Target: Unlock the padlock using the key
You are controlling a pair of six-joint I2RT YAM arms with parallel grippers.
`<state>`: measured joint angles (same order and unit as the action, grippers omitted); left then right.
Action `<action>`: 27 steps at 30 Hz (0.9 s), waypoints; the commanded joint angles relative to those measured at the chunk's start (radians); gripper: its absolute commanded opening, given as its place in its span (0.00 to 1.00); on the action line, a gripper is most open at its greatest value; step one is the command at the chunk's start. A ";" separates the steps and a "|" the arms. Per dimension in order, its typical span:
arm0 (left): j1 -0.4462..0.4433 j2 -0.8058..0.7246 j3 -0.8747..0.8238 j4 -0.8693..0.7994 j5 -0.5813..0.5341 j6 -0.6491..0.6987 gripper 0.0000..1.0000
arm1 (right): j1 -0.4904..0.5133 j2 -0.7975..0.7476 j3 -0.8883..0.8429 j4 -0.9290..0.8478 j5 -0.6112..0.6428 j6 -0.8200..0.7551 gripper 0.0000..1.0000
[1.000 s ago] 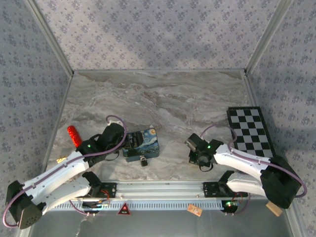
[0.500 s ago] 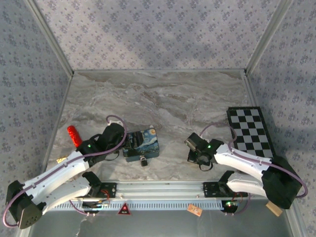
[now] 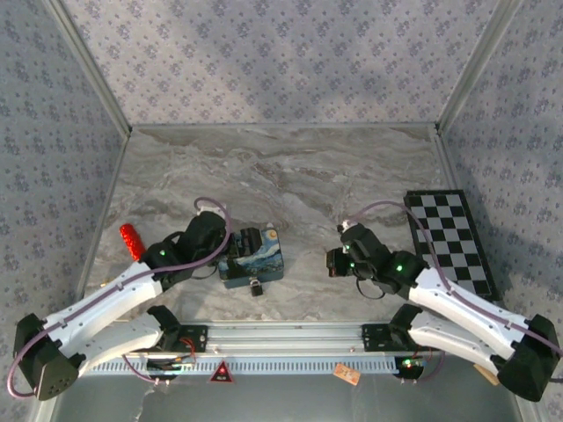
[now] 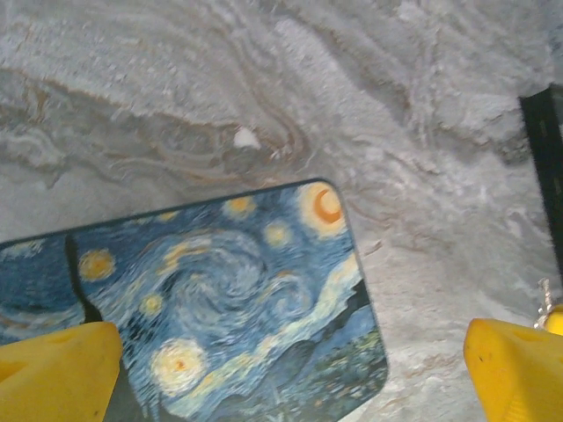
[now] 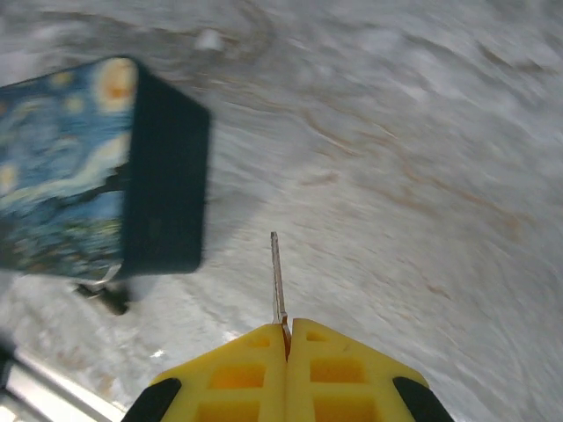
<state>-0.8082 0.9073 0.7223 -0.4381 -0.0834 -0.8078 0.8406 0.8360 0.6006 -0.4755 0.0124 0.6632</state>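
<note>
Grey marble worktop, right end effector squeezed together on thin key, left end effector wide apart above blue tin, padlock just below tin.

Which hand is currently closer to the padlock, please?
The left. The left hand hovers open over the blue tin, just behind the padlock; the right hand, pinching the key, is farther off to the padlock's right.
</note>
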 commanded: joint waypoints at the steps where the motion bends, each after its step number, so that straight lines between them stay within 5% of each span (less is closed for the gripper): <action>1: -0.006 0.001 0.065 -0.086 -0.035 0.058 1.00 | 0.029 -0.059 -0.036 0.122 -0.058 -0.177 0.00; 8: -0.018 0.018 0.071 -0.026 0.083 0.092 0.98 | 0.032 -0.168 -0.149 0.340 -0.202 -0.282 0.00; 16: -0.122 0.086 0.090 0.157 0.216 0.183 0.93 | 0.028 -0.115 -0.153 0.461 -0.276 -0.306 0.00; 27: -0.138 0.119 0.107 0.282 0.401 0.237 0.54 | 0.013 -0.050 -0.124 0.589 -0.410 -0.355 0.00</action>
<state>-0.9390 1.0248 0.7887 -0.2173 0.2447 -0.6071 0.8616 0.7815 0.4492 0.0410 -0.3420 0.3393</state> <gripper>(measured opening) 0.572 0.065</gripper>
